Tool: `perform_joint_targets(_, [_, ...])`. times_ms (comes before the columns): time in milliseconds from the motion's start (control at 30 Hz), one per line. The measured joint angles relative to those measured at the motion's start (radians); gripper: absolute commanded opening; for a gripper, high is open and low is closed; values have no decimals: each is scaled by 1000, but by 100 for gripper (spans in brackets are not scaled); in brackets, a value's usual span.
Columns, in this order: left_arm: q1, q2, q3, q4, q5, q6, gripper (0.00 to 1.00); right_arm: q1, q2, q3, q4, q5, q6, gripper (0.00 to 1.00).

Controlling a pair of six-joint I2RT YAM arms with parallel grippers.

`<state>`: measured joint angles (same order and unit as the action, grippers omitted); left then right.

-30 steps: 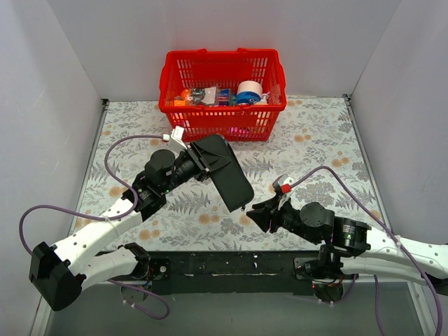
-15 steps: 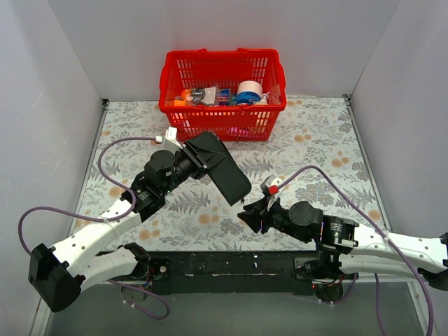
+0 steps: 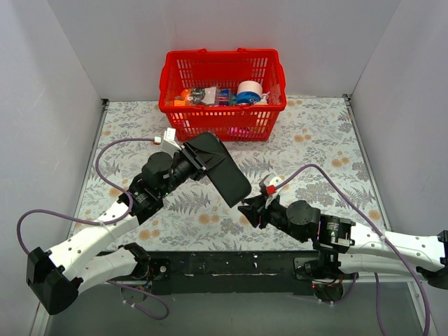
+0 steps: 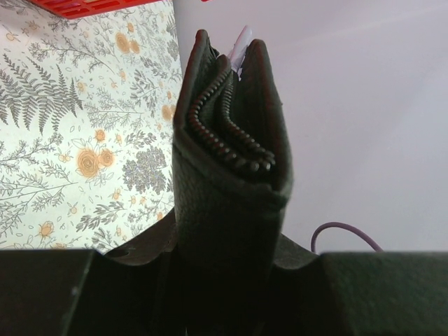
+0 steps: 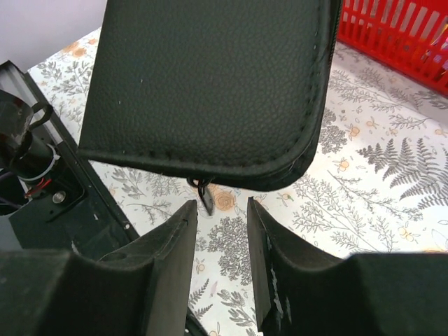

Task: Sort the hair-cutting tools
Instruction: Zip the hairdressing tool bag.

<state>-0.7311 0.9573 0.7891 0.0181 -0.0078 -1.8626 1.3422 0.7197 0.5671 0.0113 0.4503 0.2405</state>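
Observation:
My left gripper (image 3: 198, 159) is shut on a large flat black zipped pouch (image 3: 222, 170) and holds it tilted above the table. In the left wrist view the pouch (image 4: 227, 168) stands edge-on between my jaws, its zip teeth showing. My right gripper (image 3: 248, 208) is open just below the pouch's lower corner. In the right wrist view the pouch (image 5: 210, 84) hangs over my open fingers (image 5: 171, 241), and its small zip pull (image 5: 206, 196) dangles just in front of the gap, untouched. The scissors and the slim black stick are out of view.
A red plastic basket (image 3: 222, 94) holding tape and other items stands at the back centre. Grey walls close in the left, right and back. The black base rail (image 3: 224, 264) runs along the near edge. The table has a floral cloth (image 3: 322, 147).
My right gripper has moved left and slightly back, toward the pouch's lower corner. My left gripper has drawn the pouch slightly back.

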Motion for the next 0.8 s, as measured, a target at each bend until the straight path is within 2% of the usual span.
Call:
perform_joint_targets(200, [-12, -1, 0, 2, -4, 0, 0, 0, 12, 8, 33, 23, -38, 41])
perform_joint_targets(267, [-13, -3, 0, 4, -8, 1, 0, 0, 19, 10, 40, 30, -47, 30])
perform_joint_targets(300, [-13, -5, 0, 4, -10, 1, 0, 0, 22, 11, 42, 33, -55, 21])
perform_joint_targets(400, [-13, -6, 0, 4, -11, 3, 0, 0, 28, 13, 47, 43, -69, 1])
perform_joint_targets(800, [-18, -4, 35, -19, 1, 43, 0, 6, 17, 36, 24, 39, -71, 1])
